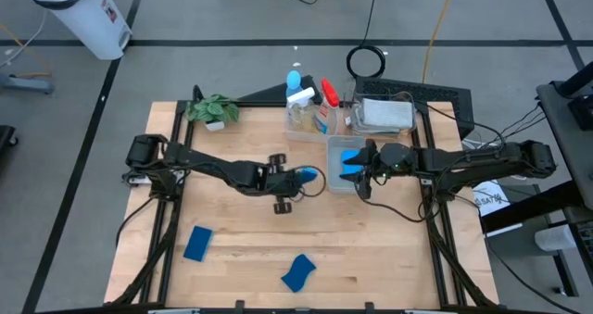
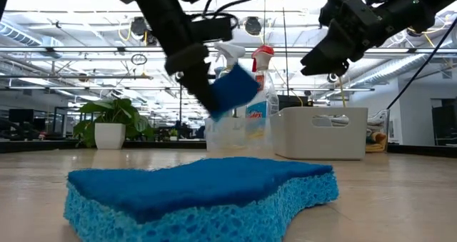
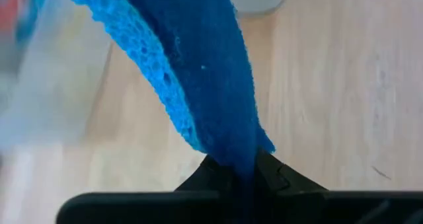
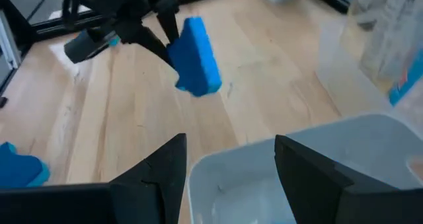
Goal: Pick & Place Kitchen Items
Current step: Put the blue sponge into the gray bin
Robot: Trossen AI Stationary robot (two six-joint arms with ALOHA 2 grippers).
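Observation:
My left gripper (image 1: 295, 177) is shut on a wavy blue sponge (image 1: 308, 175), raised over the middle of the table; the right wrist view shows that sponge (image 4: 197, 55) in the air. My right gripper (image 4: 228, 164) hovers open over a small light-grey bin (image 1: 345, 170), touching nothing. Inside that bin lies another blue sponge (image 1: 350, 157). Two more blue sponges (image 1: 198, 243) (image 1: 298, 272) lie flat on the table near its front edge. Clear bottles with blue, red and white tops (image 1: 308, 99) stand in a clear bin at the back. My left gripper pinches the sponge by one end (image 3: 241, 154), a finger on each broad face. The fingers slant downward, coming from the table's left. The sponge (image 2: 232, 88) sticks out past the fingertips, tilted, and is lifted clear of the table.
A small green potted plant (image 1: 213, 110) stands at the back left. A clear bin with folded cloths (image 1: 384, 115) stands at the back right beside the bottle bin. Bare wood lies between the arms and the two loose sponges at the front.

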